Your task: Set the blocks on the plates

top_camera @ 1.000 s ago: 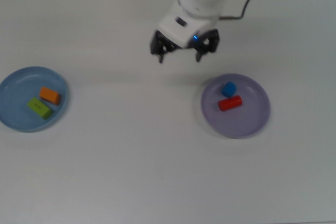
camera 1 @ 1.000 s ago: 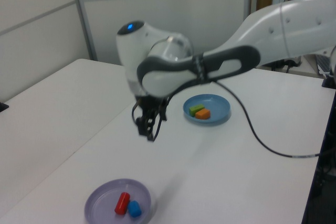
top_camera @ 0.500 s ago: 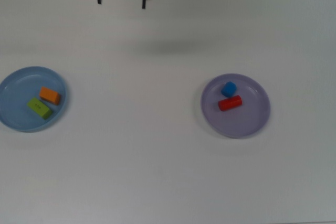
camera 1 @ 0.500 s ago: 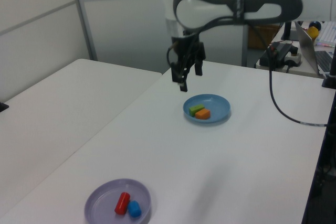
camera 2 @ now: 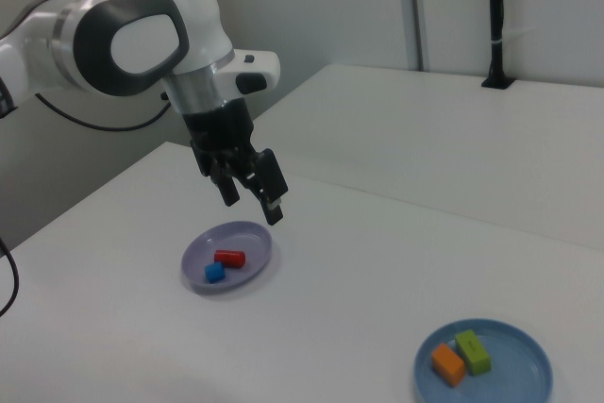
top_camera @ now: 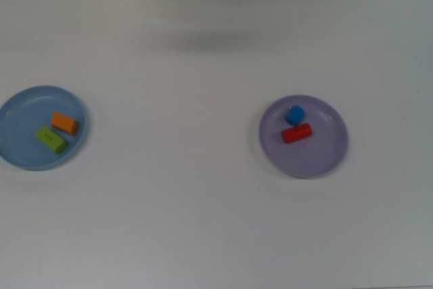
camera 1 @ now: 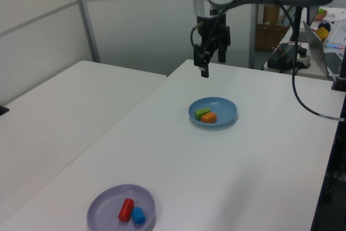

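The light blue plate (top_camera: pixel 19 109) holds the orange block (top_camera: pixel 64 123) and the green block (top_camera: pixel 51 139). On the lavender plate (top_camera: pixel 326 158) lie the blue cube (top_camera: pixel 295 114) and the red cylinder (top_camera: pixel 296 132). The top view has no gripper in it. In the left view my gripper (camera 1: pixel 212 64) hangs open and empty, high above the table beyond the blue plate (camera 1: pixel 227 110). In the right view the gripper (camera 2: pixel 252 207) hovers well above the lavender plate (camera 2: pixel 256 238), with the blue plate (camera 2: pixel 521 377) far to the right view's right.
A second white table (camera 1: pixel 59 106) adjoins on the left view's left. A black cable (camera 1: pixel 303 106) trails from the arm across the table's right side. A laptop and gear (camera 1: pixel 319 36) stand behind. A black post (camera 2: pixel 495 16) rises on the far table.
The arm has lifted and swung away from the table's middle toward its far edge, leaving the top view. The blocks and plates have not moved.
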`<state>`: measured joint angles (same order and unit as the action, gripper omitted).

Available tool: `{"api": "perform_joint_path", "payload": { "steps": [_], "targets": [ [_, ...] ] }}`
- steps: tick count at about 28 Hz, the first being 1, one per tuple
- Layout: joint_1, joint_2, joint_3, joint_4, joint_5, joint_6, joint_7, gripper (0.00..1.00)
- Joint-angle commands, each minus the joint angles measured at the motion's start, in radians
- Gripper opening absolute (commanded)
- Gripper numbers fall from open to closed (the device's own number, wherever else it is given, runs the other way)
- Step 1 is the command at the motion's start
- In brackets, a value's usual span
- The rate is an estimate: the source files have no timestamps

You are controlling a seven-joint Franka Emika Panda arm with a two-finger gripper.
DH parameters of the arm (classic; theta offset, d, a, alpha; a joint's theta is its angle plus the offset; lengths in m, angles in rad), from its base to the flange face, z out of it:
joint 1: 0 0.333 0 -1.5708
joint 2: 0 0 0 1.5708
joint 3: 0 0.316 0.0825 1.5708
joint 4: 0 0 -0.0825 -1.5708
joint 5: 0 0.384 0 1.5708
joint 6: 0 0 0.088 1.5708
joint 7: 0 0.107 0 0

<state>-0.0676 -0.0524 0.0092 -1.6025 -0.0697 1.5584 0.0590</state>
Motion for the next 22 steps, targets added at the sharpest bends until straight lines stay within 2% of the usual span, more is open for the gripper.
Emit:
{"api": "perform_joint_path", "payload": {
  "steps": [1, 22],
  "targets": [
    [0.0, -0.011, 0.014, -0.051, 0.014, 0.014, -0.008, 1.0],
    [-0.014, 0.002, 0.011, -0.04, 0.03, 0.088, -0.011, 1.0]
  ]
}}
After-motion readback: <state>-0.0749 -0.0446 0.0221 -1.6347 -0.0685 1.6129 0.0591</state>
